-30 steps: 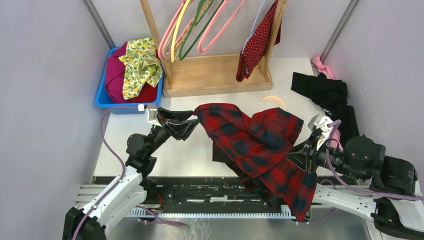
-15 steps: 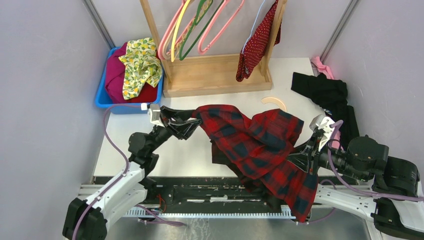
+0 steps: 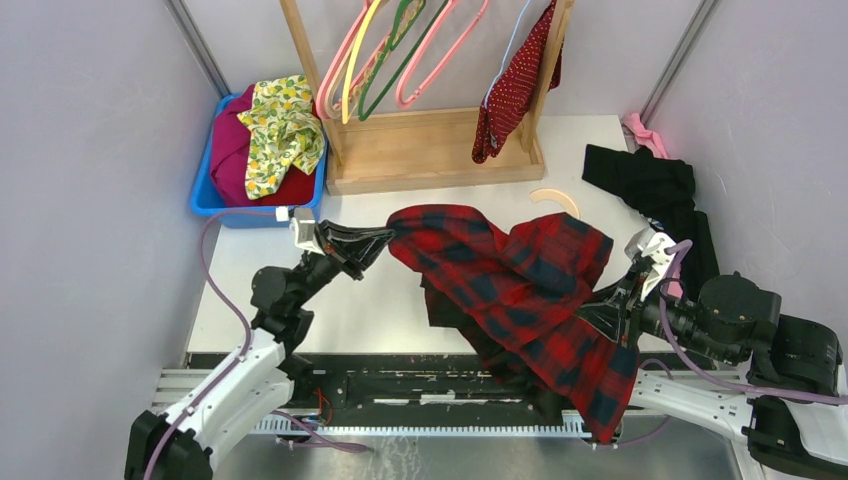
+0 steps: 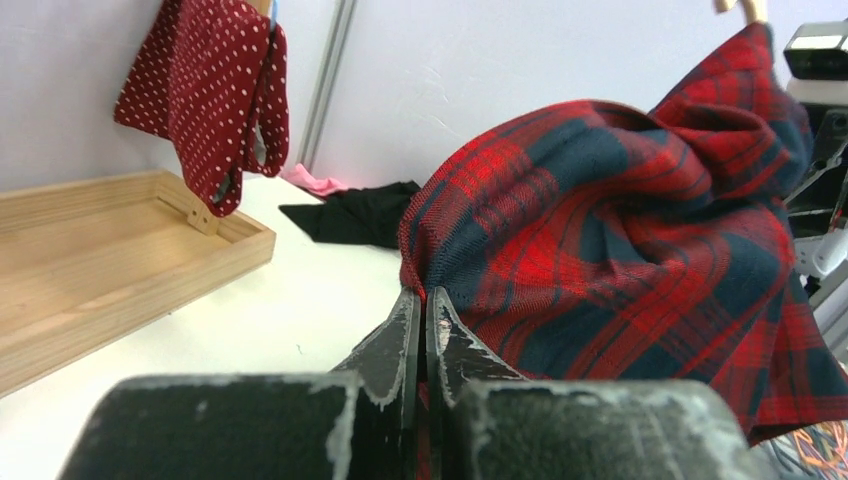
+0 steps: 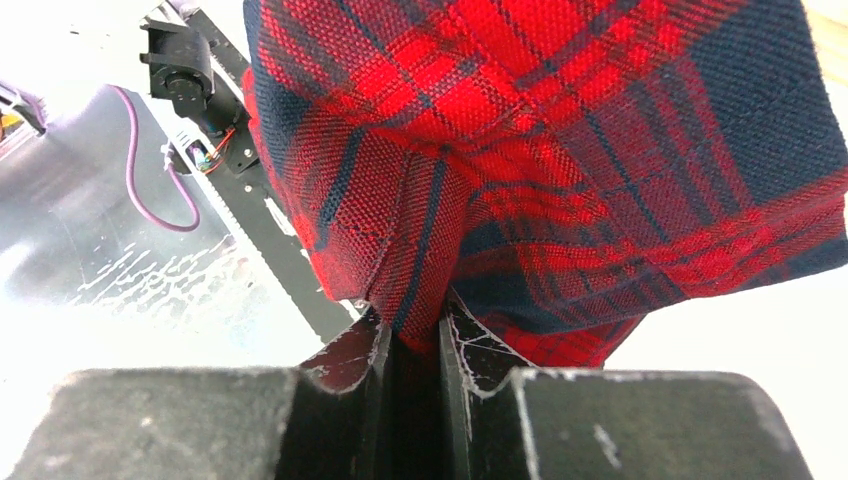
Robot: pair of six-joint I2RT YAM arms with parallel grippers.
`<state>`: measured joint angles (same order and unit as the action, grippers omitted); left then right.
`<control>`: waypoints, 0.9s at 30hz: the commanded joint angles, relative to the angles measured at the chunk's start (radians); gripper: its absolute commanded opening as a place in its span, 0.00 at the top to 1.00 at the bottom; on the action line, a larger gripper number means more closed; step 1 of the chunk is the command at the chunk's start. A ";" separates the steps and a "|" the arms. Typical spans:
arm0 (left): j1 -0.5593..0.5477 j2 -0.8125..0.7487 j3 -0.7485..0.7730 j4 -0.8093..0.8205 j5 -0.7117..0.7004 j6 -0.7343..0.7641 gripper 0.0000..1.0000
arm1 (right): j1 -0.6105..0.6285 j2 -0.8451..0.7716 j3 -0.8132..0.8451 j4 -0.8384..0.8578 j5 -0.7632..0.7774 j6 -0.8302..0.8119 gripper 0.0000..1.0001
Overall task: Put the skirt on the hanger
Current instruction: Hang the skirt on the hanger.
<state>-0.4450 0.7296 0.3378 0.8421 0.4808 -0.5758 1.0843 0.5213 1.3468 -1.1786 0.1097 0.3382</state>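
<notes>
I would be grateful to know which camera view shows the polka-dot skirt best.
Top external: the skirt hangs nearly whole on the wooden rack. Left wrist shows only its lower part close up, dots clear; right wrist shows none of it.

Pale grey walls, white table, wooden rack at its far edge, metal corner posts

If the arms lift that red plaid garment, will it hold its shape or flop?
Probably floppy: the plaid garment sags in folds between the left gripper and right gripper. Likely light for its size, since two small fingertip pinches seem to hold it up.
</notes>
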 commanded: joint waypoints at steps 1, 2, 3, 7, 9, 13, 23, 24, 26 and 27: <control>0.004 -0.072 0.046 -0.076 -0.097 0.052 0.97 | 0.000 -0.011 0.050 0.104 0.081 0.012 0.99; 0.003 -0.076 0.053 -0.089 -0.096 0.051 0.97 | 0.000 -0.010 0.050 0.104 0.090 0.012 0.99; 0.003 -0.082 0.062 -0.111 -0.102 0.051 0.97 | 0.000 -0.010 0.050 0.109 0.100 0.013 0.99; 0.004 -0.123 0.079 -0.210 -0.181 0.047 0.97 | 0.000 -0.002 0.062 0.106 0.153 0.013 0.99; 0.004 -0.143 0.078 -0.224 -0.185 0.037 0.97 | -0.001 0.005 0.068 0.102 0.183 0.014 0.99; 0.003 -0.162 0.095 -0.281 -0.182 0.028 0.97 | 0.000 0.014 0.072 0.110 0.222 0.013 0.99; 0.003 -0.186 0.081 -0.281 -0.136 -0.038 0.97 | 0.000 0.031 0.062 0.176 0.246 0.005 0.99; 0.003 -0.187 0.074 -0.283 -0.135 -0.043 0.97 | 0.000 0.032 0.061 0.184 0.244 0.003 0.99; 0.004 -0.185 0.060 -0.285 -0.142 -0.051 0.96 | 0.000 0.039 0.060 0.198 0.236 -0.001 0.99; 0.004 -0.173 0.058 -0.297 -0.148 -0.051 0.96 | 0.000 0.042 0.059 0.205 0.233 -0.002 0.99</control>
<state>-0.4454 0.5507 0.3897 0.5461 0.3416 -0.5903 1.0843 0.5541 1.3579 -1.1557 0.2760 0.3428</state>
